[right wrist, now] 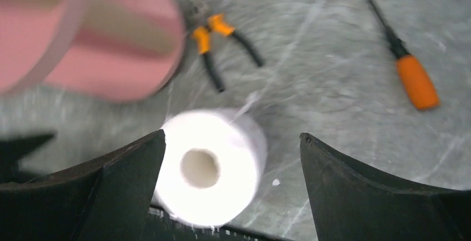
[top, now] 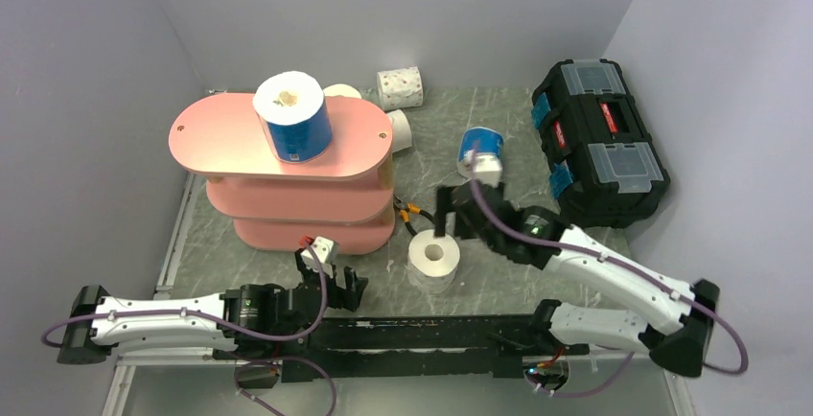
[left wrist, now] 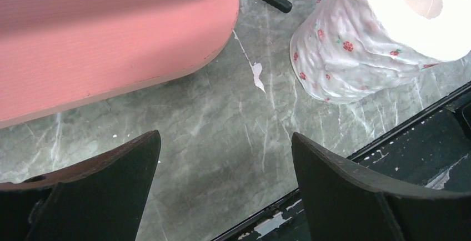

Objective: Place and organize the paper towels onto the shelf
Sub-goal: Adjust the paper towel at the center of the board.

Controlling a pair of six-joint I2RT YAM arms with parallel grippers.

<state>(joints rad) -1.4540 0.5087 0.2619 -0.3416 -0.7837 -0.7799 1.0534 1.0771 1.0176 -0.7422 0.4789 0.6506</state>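
The shelf [top: 220,138] holds one blue-wrapped roll [top: 293,119] on top.

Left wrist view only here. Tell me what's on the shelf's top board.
Observer: One blue roll stands upright near the middle of the shelf's top board.
Operator: Report the right pincer.
Observer: The right pincer hangs open above the speckled roll you see, gripping nothing.
Operator: Name one roll outside my frame.
Observer: A second blue roll sits on the table, left of the toolbox.
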